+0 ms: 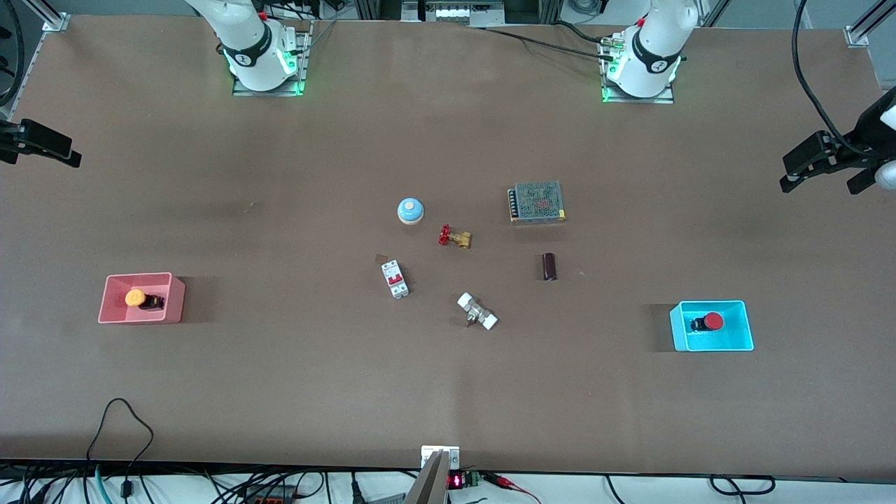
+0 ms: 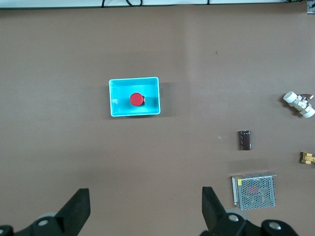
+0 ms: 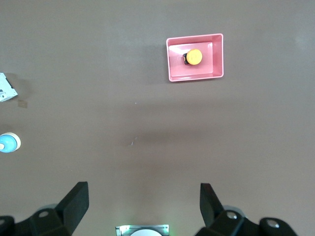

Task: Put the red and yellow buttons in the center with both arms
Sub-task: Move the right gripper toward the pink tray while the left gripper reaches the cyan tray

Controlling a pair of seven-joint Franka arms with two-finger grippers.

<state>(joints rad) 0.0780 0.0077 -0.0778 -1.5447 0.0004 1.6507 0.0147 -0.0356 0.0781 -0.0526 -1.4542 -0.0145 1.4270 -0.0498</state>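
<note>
Both pairs of jaws stand wide apart and hold nothing. The left gripper (image 2: 145, 209) hangs high over the left arm's end of the surface (image 1: 280, 392), and the right gripper (image 3: 142, 206) hangs high over the right arm's end; each shows only at the very edge of the front view.

The red button (image 1: 708, 322) lies on its side in a cyan bin (image 1: 746, 325) toward the left arm's end, its round red cap on a short black body. The yellow button (image 1: 140, 299) lies tipped in a pink bin (image 1: 112, 308) toward the right arm's end, with an orange-yellow cap and a black body. Both bins sit well apart from everything else, with bare brown surface all round them and a broad open strip between them and the edge nearest the front camera.

The center holds 6 loose parts: a blue dome button (image 1: 411, 211), a brass valve with a red handle (image 1: 455, 237) just beside it, a white circuit breaker (image 1: 395, 278), a white-ended fitting (image 1: 477, 311), a dark cylinder (image 1: 549, 267), and a mesh-covered power supply (image 1: 537, 202) farther from the front camera. Gaps of open surface lie between these parts, the widest between the circuit breaker and the dark cylinder.
</note>
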